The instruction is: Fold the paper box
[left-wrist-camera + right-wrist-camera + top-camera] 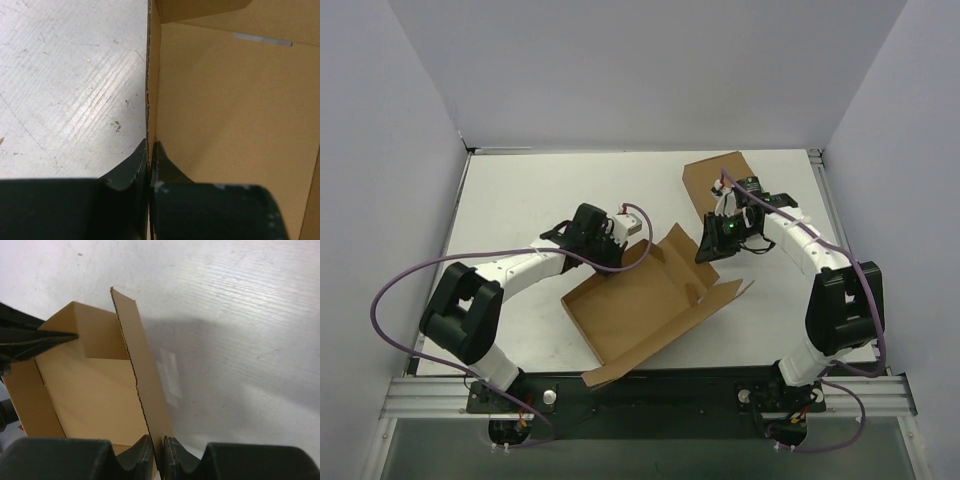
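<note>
Top external: carton (715, 178) beyond paper box (640, 310)

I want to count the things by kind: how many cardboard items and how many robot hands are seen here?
paper box, partly folded: 1
second brown cardboard piece, at the far right: 1
robot hands, left hand shut on an edge of the paper box and right hand part open around a flap of it: 2
Total: 4
</note>
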### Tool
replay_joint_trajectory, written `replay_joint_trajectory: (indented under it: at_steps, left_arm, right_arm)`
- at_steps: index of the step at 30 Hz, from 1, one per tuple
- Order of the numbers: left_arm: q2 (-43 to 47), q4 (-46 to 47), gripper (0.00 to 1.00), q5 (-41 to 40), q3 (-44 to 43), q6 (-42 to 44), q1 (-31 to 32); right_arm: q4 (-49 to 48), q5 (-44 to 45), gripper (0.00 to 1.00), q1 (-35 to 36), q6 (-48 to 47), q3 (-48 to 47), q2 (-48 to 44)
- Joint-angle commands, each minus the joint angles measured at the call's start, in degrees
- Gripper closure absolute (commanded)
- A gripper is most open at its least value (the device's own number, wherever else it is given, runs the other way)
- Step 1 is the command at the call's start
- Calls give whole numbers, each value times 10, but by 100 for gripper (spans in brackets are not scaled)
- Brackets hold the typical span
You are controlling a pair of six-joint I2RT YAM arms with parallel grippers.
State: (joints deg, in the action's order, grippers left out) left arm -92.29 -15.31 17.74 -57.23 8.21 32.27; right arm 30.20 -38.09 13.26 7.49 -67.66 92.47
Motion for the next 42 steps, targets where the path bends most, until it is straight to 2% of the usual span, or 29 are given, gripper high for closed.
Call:
replay_joint_trajectory:
  at_steps: [1,5,10,12,14,20,23,30,32,36,42]
  left_arm:
    - [9,-12,100,13,-31,-10,5]
    - [2,-32,100,8,-43,-5,9]
    - [3,-24,100,-2,-32,5,16]
    - [10,-9,100,-12,-18,15,17]
    - [37,22,100,-17,11,24,17]
    - [93,45,100,-40,31,48,21]
    - [115,61,100,-65,46,53,34]
    - [118,50,100,-94,41,72,50]
    - [121,46,100,-99,41,74,53]
    - [130,40,100,-111,43,78,65]
    - [124,34,100,-120,43,75,80]
  right_arm:
    - [45,1,86,50,-4,-51,-31]
    - [74,13,84,83,-10,-69,-33]
    - [110,-18,80,103,-24,-81,-17]
    - [121,-20,71,98,-15,-90,-15]
    - [122,-25,58,82,0,-106,-23]
    - [99,-74,43,-12,46,-157,-46]
    - [87,-77,41,-38,51,-158,-45]
    - [56,68,42,-81,33,-60,-35]
    - [23,77,42,-96,34,-20,-36]
    - [-29,50,43,-109,41,31,-26]
    - [-38,-58,45,-78,2,52,33]
